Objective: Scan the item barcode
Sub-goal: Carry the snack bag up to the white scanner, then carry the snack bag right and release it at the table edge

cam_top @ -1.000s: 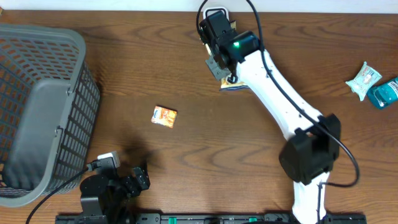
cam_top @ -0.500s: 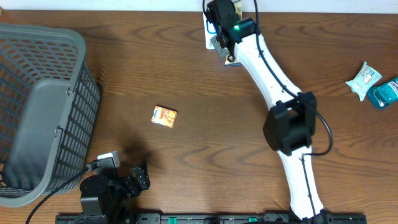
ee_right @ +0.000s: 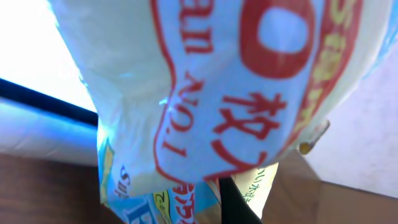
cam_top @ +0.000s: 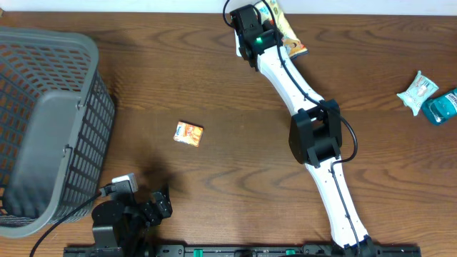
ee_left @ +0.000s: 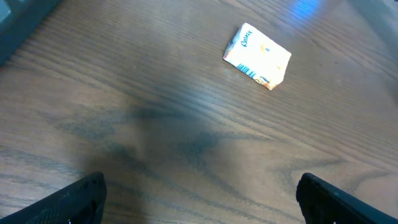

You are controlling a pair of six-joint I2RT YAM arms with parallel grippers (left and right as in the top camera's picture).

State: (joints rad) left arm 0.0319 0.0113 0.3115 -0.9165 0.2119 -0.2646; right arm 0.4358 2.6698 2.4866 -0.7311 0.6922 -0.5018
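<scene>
Your right gripper (cam_top: 270, 28) is clamping one packet (cam_top: 293, 39) well right of the single basket (cam_top: 43, 50), long axis slanting away from it; one box (cam_top: 188, 133) is lying nearer it. Your left gripper (ee_left: 202, 199) is gaping, empty.

Nearly all the readable print is on the packet (ee_right: 205, 93) in the right wrist view. It has red "No.1", red "枚入" next to a big red "0", and a cut-off red "an" above. Its lower left corner has blue letters starting "Su", with the rest cropped. The dark Japanese print at its bottom is too small to read. The small box (ee_left: 257, 56) in the left wrist view has blue script along one edge, illegible, plus short blue stripes. Nothing is legible in the overhead view.
</scene>
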